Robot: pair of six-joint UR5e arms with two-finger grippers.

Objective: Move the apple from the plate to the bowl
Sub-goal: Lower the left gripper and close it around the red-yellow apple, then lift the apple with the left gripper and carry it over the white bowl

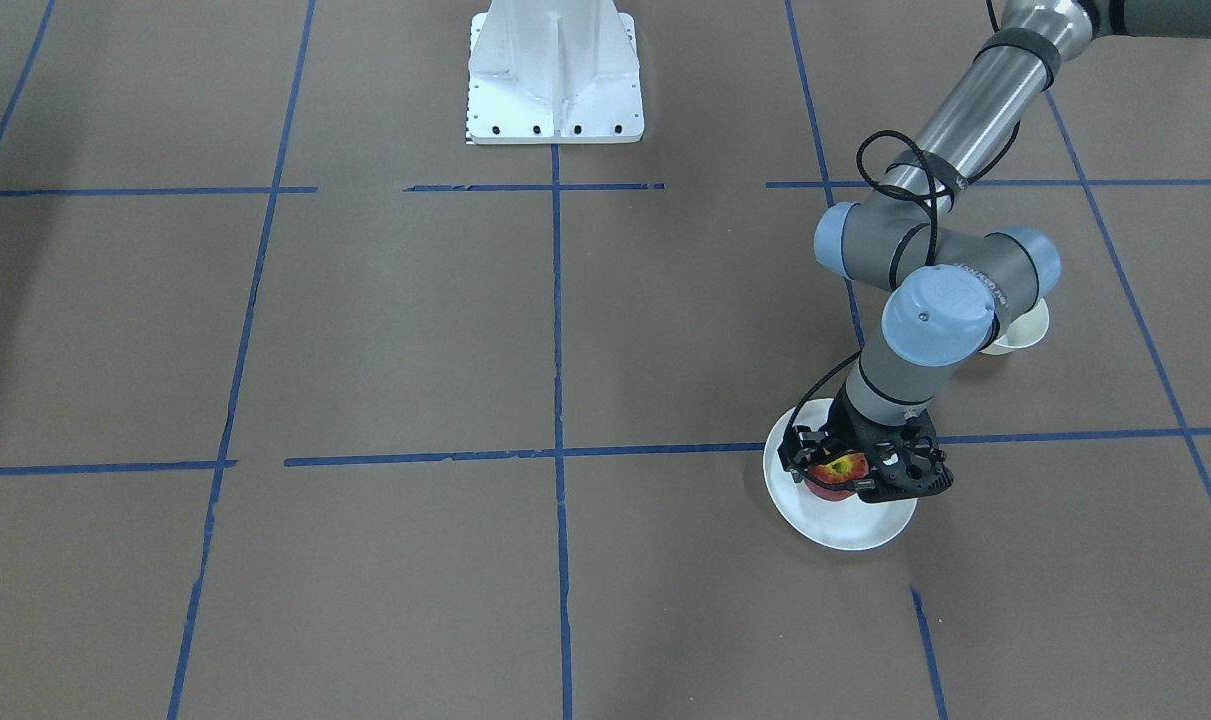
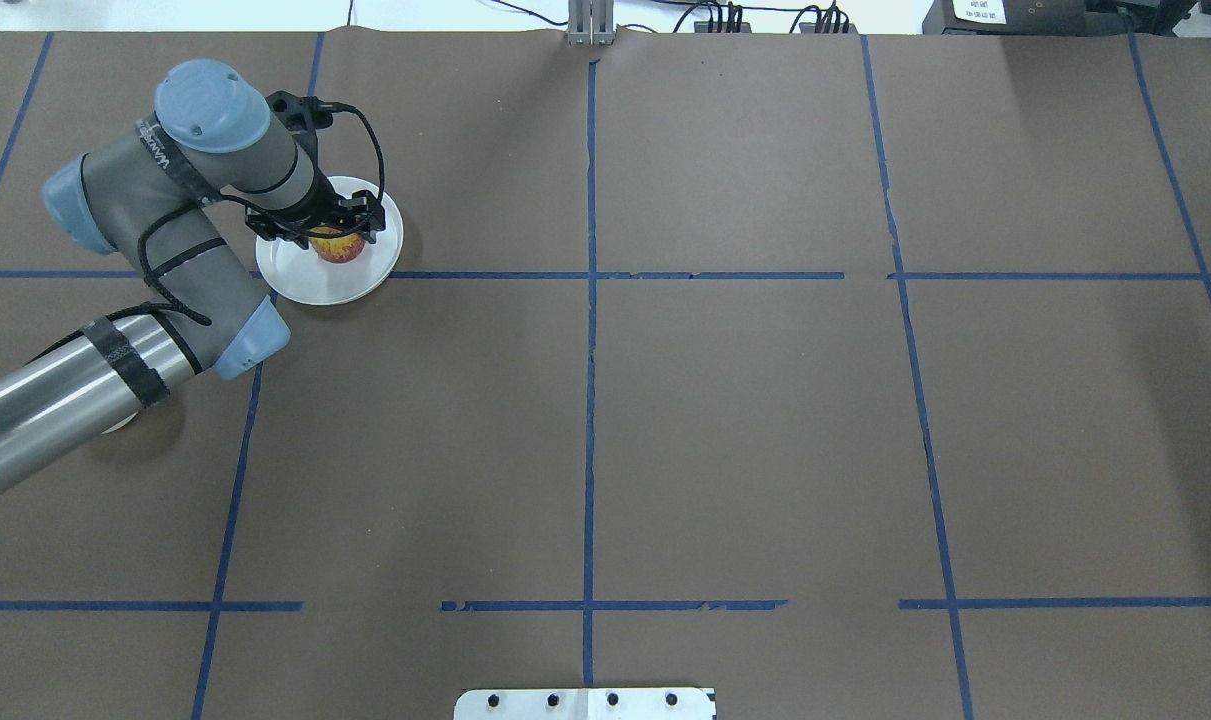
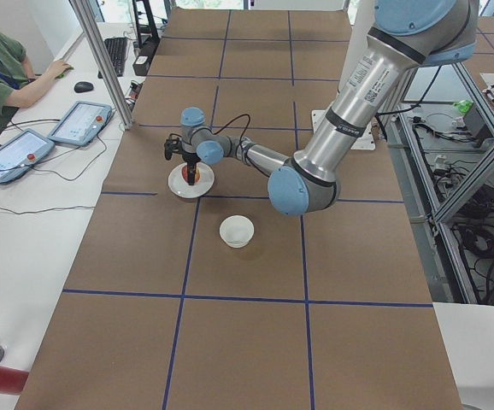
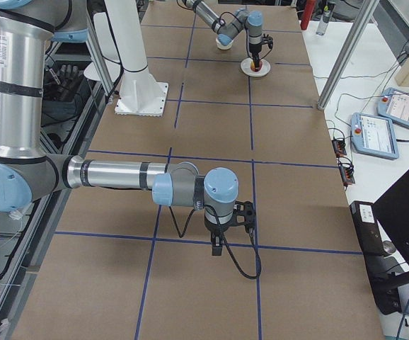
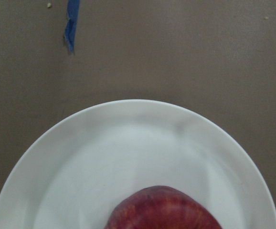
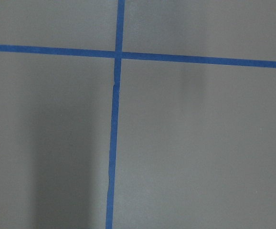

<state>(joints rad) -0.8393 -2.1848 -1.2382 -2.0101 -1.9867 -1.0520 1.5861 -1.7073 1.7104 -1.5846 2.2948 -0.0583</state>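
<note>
One arm bent downward, left pincer (image 1: 849,478) around apple (image 1: 833,468) on plate (image 1: 845,527).

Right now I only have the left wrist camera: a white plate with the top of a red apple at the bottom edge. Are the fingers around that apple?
Observer: Yes. In the front-facing view the left gripper straddles the apple, which sits on the plate. I cannot tell whether it is clamped.
Operator: Where is the bowl?
Observer: The bowl stands on the table apart from the plate, nearer the robot's side, and it looks empty.
Operator: And the other arm?
Observer: The right gripper hangs over bare table toward the opposite end, far from the plate.
</note>
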